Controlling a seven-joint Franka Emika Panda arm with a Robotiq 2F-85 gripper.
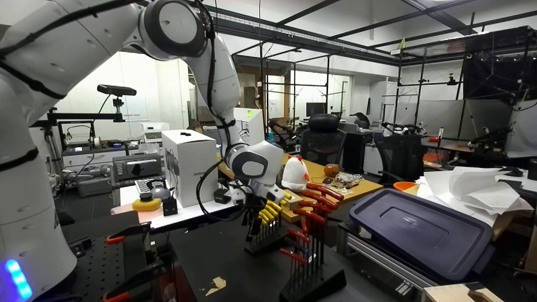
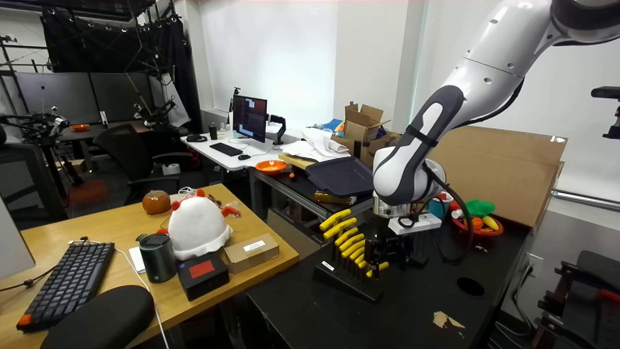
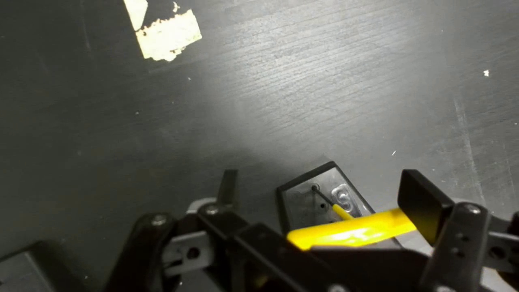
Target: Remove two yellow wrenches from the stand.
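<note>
Wrist view: my gripper (image 3: 320, 190) stood empty, fingers (image 3: 228, 190) spread wide. The nearest yellow wrench (image 3: 350, 232) had its handle crossing the gap between them, well over toward the fingertip (image 3: 422, 205) on the picture's right, which hid the handle's end; touching or just close, I couldn't tell. Key relation: the handle's long axis ran nearly finger to finger, slightly slanted, so along the closing direction, not across it. I judged that closing there would push on the ends rather than pinch the sides; a wrist turn looked needed first. Its thin shank (image 3: 324, 198) appeared to run down into a hole in the stand (image 3: 298, 202), so I figured the pull had to follow the shank, straight up.

In an exterior view the yellow wrenches (image 2: 346, 236) sat fanned in that stand, handles rising away from the gripper, which was at the low end. Only one arm (image 2: 484, 92), so no choice of side. Red-handled tools (image 1: 310, 216) had their own rack (image 1: 312, 285) nearby; not mine to touch.

Writing: "Unitre" on the white box (image 1: 188, 163), tail end lost at the black cable (image 1: 197, 193). The stand's white sticker (image 2: 328, 266) and the raised mark (image 3: 344, 198) on its top: illegible to me. Same for the label (image 2: 254, 245) on the cardboard box (image 2: 259, 257) and the red panel (image 2: 201, 269) on the black box (image 2: 210, 287); monitor (image 2: 249, 118) text came through too small.
</note>
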